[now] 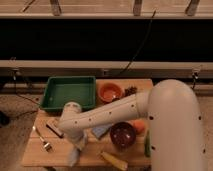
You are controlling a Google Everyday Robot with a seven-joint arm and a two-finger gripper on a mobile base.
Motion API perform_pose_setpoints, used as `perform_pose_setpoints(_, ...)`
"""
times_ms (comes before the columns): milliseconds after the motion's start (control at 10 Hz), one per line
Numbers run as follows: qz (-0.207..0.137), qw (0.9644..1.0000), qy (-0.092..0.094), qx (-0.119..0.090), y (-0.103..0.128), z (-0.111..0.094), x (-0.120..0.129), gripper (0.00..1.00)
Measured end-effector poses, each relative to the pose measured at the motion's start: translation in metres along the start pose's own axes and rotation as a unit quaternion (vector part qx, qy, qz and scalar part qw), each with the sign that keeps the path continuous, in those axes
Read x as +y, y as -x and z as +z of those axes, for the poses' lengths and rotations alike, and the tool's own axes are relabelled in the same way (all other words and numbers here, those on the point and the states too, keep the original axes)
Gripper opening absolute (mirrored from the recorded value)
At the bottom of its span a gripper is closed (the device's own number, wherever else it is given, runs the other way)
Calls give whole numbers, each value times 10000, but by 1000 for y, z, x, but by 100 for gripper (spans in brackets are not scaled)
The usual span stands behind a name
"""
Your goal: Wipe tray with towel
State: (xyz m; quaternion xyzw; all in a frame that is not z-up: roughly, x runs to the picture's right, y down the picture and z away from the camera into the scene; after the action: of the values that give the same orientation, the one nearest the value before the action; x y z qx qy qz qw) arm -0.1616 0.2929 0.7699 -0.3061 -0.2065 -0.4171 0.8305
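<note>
while the thin, pale grey-blue cloth towel (73, 157) lies bunched at the front edge of the light wooden table (36, 154), the gripper (79, 144) of the white robot arm (115, 112) points down right over it; whether the gripper is apart or closed on the cloth cannot be told. the large dark-green rectangular plastic tray (67, 93) sits well apart at the table's back, beside a round orange bowl (111, 93). a blue-grey sponge block (102, 131) and a dark red round bowl (122, 135) lie near the arm.
</note>
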Motion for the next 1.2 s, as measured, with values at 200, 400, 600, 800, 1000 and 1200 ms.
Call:
perform_pose_setpoints(200, 51, 10000, 37, 20, -8, -17, 2, 0)
perform_pose_setpoints(400, 145, 9999, -14, 28, -26, -37, -12, 0)
perform_pose_setpoints(600, 231, 9997, -48, 70, -43, -57, -24, 0)
perform_pose_setpoints(800, 313, 9994, -67, 102, -47, -59, -23, 0)
perform_pose_setpoints(1000, 396, 9990, -181, 81, -51, -71, -38, 0)
perform_pose_setpoints(1200, 466, 9985, -290, 68, -72, -98, -61, 0)
